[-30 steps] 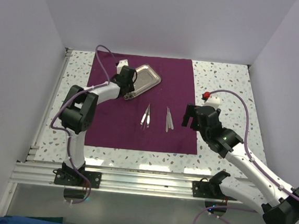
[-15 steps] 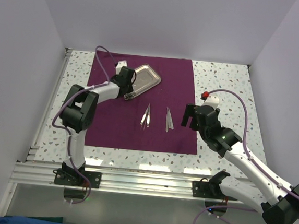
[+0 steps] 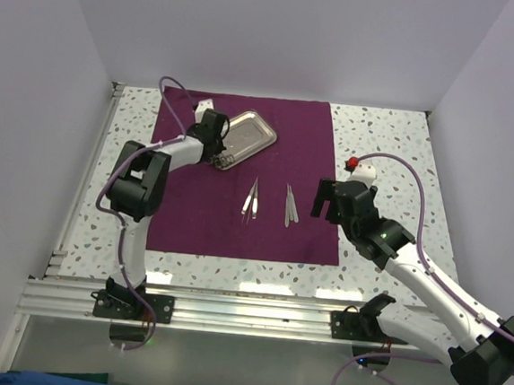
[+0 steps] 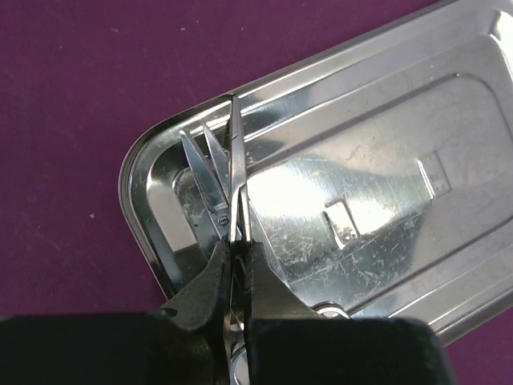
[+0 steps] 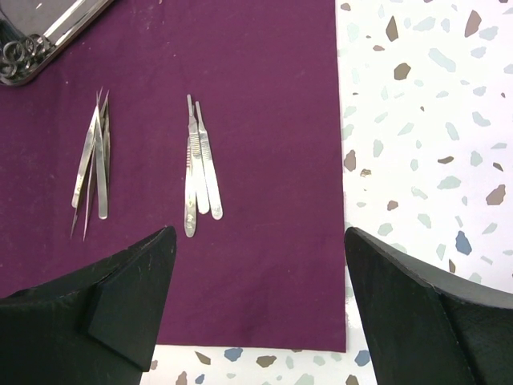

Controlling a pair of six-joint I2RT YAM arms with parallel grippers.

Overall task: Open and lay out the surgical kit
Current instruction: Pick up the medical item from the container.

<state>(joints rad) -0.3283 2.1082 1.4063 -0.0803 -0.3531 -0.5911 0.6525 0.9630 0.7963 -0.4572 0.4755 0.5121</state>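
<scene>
- The maroon cloth is lying open and flat on the speckled table. The steel tray is sitting on the far part of the cloth, turned at an angle.
- Two small groups of instruments are lying on the cloth nearer to the arms. The tweezers are on the left and the flat handles on the right, close to each other but apart.
- The left gripper is reaching to the near-left corner of the tray. Its fingers are pressing together on a thin silver instrument that is crossing the tray rim. Just beside it, the scissor blades are resting inside the tray.
- The left arm is bending sharply at the elbow, and its forearm is stretching low over the cloth.
- The right gripper is hanging above the near-right part of the cloth with its fingers spread wide, and it is holding nothing.
- The left fingers are hiding the lower part of the pinched instrument, so I cannot tell what kind it is.
- In the right wrist view the tray is cut off at the top-left corner, and only some ring handles are showing there.
</scene>
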